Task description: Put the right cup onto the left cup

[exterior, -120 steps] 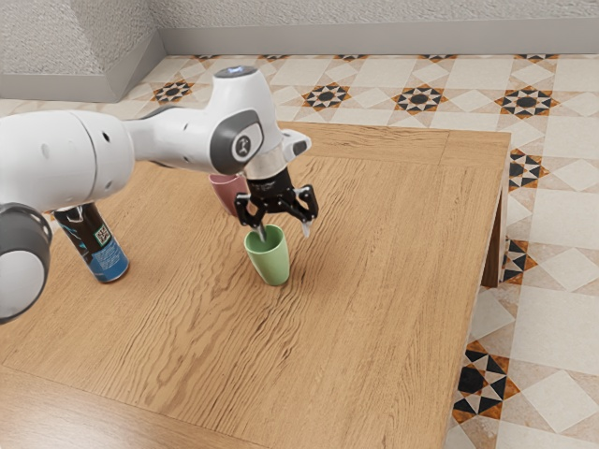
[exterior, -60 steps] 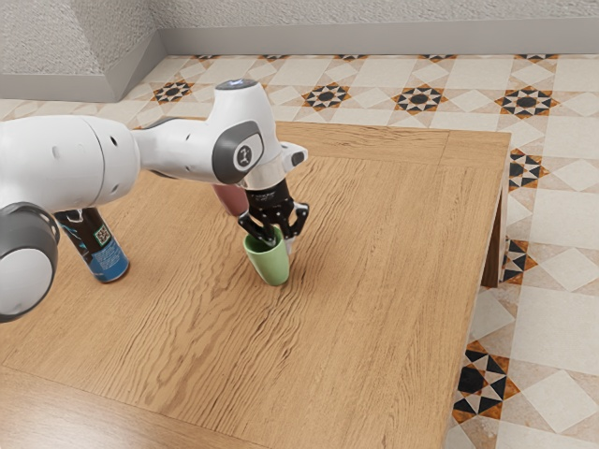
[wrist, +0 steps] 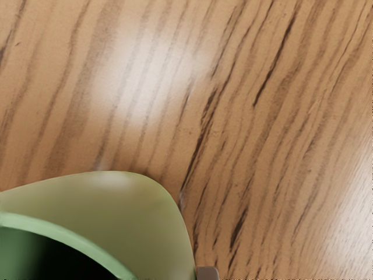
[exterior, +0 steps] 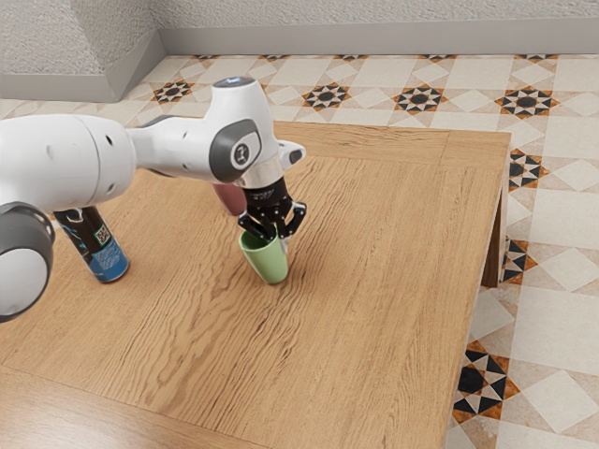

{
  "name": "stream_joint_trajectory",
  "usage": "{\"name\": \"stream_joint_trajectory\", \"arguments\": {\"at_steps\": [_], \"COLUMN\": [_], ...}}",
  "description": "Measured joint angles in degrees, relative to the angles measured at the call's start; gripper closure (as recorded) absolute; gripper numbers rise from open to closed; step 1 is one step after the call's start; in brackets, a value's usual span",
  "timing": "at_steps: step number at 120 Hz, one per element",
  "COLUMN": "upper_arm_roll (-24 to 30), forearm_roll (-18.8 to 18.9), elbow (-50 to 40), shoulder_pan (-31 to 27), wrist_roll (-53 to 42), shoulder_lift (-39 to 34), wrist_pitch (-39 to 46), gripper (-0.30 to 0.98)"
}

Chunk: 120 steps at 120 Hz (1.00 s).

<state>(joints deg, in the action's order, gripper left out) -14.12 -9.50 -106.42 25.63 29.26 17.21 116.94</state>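
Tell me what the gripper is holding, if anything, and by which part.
The green cup, by its side wall near the rim: the gripper has one finger inside the cup and the other outside.

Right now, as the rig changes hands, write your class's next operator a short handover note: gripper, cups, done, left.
Gripper: shut on the green cup's wall, one finger inside, the other outside.
Green cup: in the grip, at or close to the table; I can't tell if its base is clear.
Pink cup: on the table behind the gripper, partly hidden by it.
Done: the right cup, green, is grasped.
Left: raise it, carry it over the pink cup, lower it on, let go.
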Motion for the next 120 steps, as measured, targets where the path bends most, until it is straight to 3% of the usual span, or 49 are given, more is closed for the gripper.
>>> {"name": "stream_joint_trajectory", "arguments": {"at_steps": [33,64,97,120], "upper_arm_roll": [-0.3,-0.6,1.7,3.3], "forearm_roll": [3.5,9.0,10.8,11.0], "elbow": [1.8,12.8,29.4,36.0], "shoulder_pan": [-0.1,-5.2,-12.8,-16.9], "wrist_roll": [0.9,1.5,0.8,-0.3], "shoulder_lift": [-4.2,-4.1,6.3,11.7], "wrist_pitch": [-3.9,-11.0,-16.1,-18.6], "gripper": [0.78,0.78,0.78,0.78]}}
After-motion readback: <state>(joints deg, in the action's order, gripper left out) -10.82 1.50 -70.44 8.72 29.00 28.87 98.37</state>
